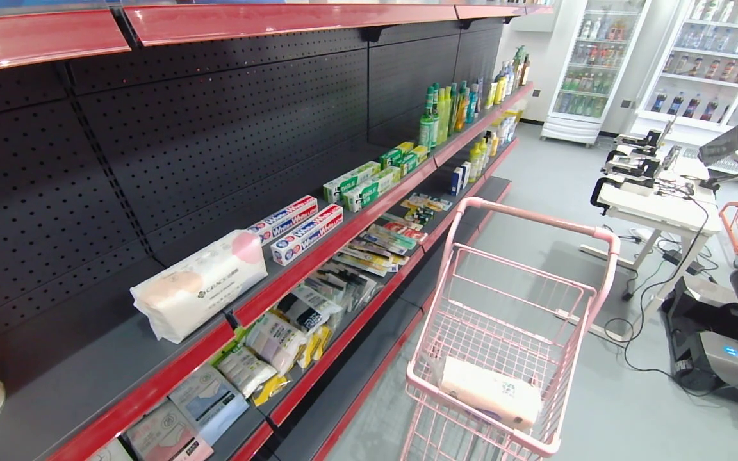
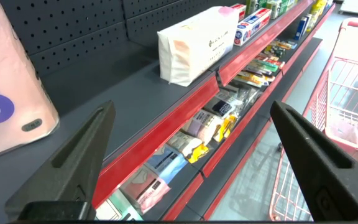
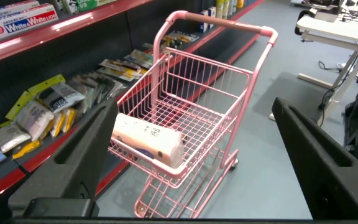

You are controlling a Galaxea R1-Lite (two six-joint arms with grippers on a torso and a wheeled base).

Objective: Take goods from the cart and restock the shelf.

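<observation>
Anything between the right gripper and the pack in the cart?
Nothing visible. The right gripper hangs open, facing the pink cart from above. The pack lies alone in the open-topped basket, wire walls around it.

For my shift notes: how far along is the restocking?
Done: two packs sit on the shelf, a white tissue pack and a pink pack at its near end. In hand: nothing; the left gripper and right gripper are both open and empty. Left: one white pack lies in the pink cart.

Red-edged dark grey metal shelf (image 1: 87, 358), frame left, bears a white soft tissue pack (image 1: 199, 285), centre-left, and red-white toothpaste boxes (image 1: 305, 234) beside.
</observation>
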